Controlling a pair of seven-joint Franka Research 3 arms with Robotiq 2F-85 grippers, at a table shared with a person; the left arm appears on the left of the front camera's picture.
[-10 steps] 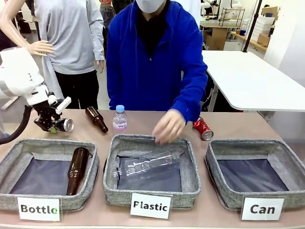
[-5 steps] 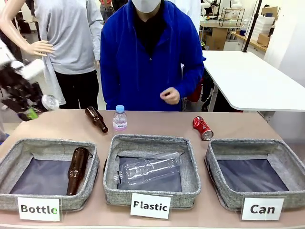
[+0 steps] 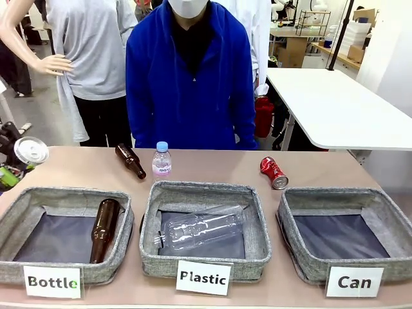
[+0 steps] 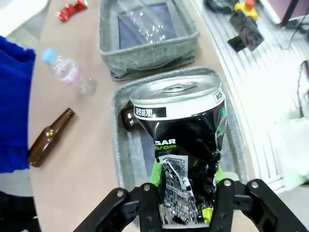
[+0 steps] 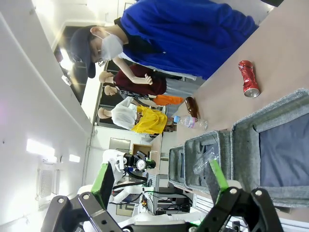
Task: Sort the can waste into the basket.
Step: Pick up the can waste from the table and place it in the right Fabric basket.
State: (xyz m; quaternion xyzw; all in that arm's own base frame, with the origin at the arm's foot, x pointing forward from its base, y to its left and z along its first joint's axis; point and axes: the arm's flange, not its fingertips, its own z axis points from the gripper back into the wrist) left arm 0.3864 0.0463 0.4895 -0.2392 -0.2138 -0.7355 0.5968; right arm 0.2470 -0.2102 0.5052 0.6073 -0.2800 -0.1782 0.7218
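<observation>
A black can with green-yellow print [image 4: 186, 140] sits between the fingers of my left gripper [image 4: 186, 205], which is shut on it. In the front view that gripper [image 3: 11, 164] is at the far left edge, and the can's silver top [image 3: 30, 150] faces the camera. The red, slightly crushed can [image 3: 273, 172] lies on the table behind the "Can" basket [image 3: 341, 194], which holds nothing. My right gripper [image 5: 159, 169] is open with nothing between its fingers, off the table's right side; the red can [image 5: 248, 78] and the "Can" basket [image 5: 270, 112] lie ahead of it.
The "Plastic" basket [image 3: 257, 232] holds a clear bottle [image 3: 199, 228]. A brown bottle [image 3: 105, 228] lies in the "Bottle" basket [image 3: 125, 219]. Another brown bottle [image 3: 131, 160] and a small plastic bottle [image 3: 161, 159] are at the back. A person in blue [image 3: 187, 84] stands at the far side.
My left gripper has carried the black can up and off to the left edge of the front view. The person's hand has left the "Plastic" basket and dropped away.
</observation>
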